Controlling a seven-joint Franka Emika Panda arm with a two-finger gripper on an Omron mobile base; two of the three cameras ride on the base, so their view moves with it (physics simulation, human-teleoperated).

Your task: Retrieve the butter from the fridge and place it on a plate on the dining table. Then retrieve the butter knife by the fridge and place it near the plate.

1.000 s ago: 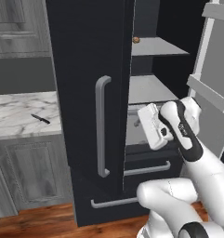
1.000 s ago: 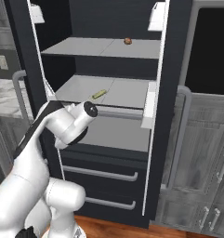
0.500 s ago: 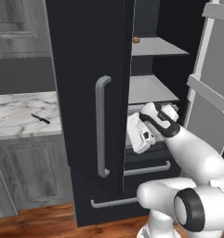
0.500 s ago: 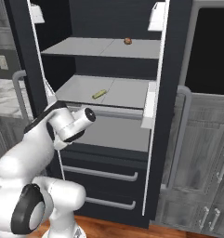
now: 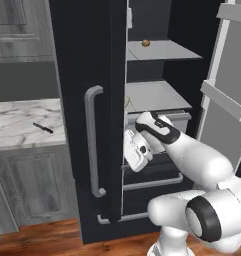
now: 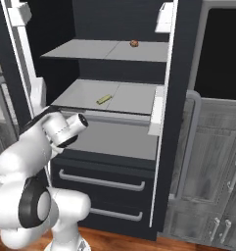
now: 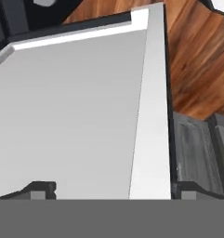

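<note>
The fridge (image 5: 82, 60) stands with its right door swung wide and its left door partly open. The butter (image 6: 104, 99), a small yellowish-green stick, lies on the middle grey shelf (image 6: 129, 95). My gripper (image 7: 113, 189) is open with nothing between its fingertips (image 7: 39, 188), facing a flat grey panel with a white edge. The white hand (image 5: 136, 151) sits low beside the left door's free edge, below the butter's shelf. The butter knife (image 5: 43, 128) lies on the marble counter left of the fridge. The plate and the dining table are out of view.
A small brown round item (image 6: 134, 43) sits on the upper shelf. Two drawers (image 6: 102, 184) with grey handles fill the fridge's lower part. Grey wood-grain cabinets (image 6: 207, 166) stand to the right, and the open right door (image 5: 227, 95) juts out beside my arm.
The fridge's left door has swung a little wider open. My hand has moved left and down, close to that door's edge. The jaws stayed wide apart.
</note>
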